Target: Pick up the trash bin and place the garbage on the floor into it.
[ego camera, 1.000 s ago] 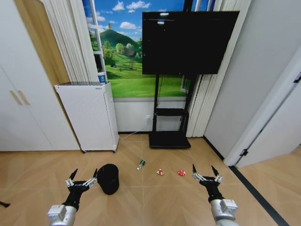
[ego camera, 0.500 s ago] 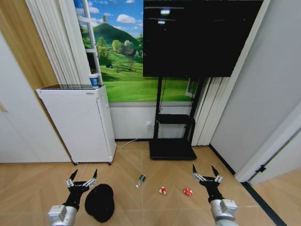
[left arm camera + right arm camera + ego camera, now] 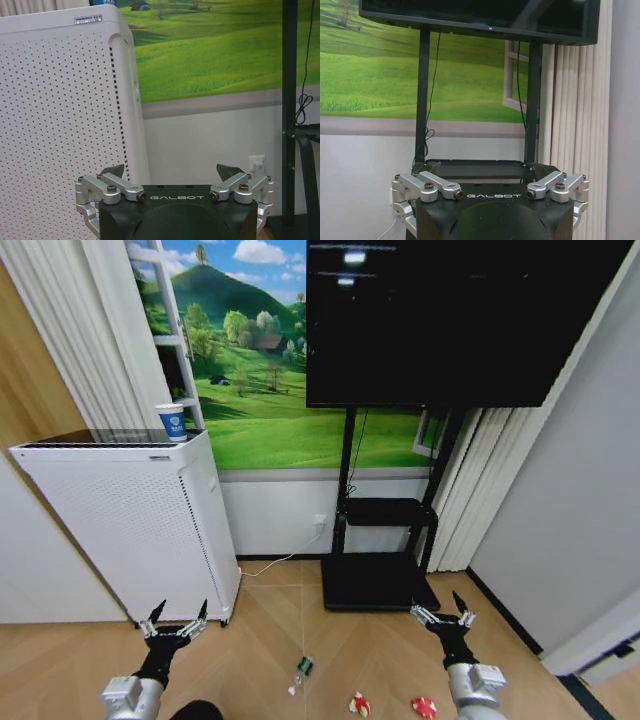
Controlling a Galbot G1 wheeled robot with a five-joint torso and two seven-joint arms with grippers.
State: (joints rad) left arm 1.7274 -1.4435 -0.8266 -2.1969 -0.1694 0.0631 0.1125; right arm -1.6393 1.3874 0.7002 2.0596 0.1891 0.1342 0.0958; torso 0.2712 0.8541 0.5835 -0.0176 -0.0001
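Black wire mesh is just peeking in at the head view's lower edge, low and to the robot's left: that sliver is the trash bin (image 3: pixel 196 709), sitting on the floor (image 3: pixel 260 660) just beside the left arm. Both arms are hanging forward and low, the left gripper (image 3: pixel 175 625) and the right gripper (image 3: pixel 444 617) each spreading its fingers wide and gripping nothing. The garbage is lying ahead between them: a little clear bottle (image 3: pixel 301 671) nearest the middle, and two red-and-white wrappers (image 3: pixel 359 705) (image 3: pixel 424 707) further to the right, all apart from one another. Behind stand a white perforated appliance (image 3: pixel 120 530) with a paper cup (image 3: pixel 171 423) on top (neither belongs to the job) and a dark screen (image 3: pixel 450 320) on a black stand (image 3: pixel 380 580). By the look of it the approach is in hand and the bin is not yet grasped. Next, the left claw would need to be coming down over the bin's rim, which calls for the head to be tipping down so the rim is in sight.
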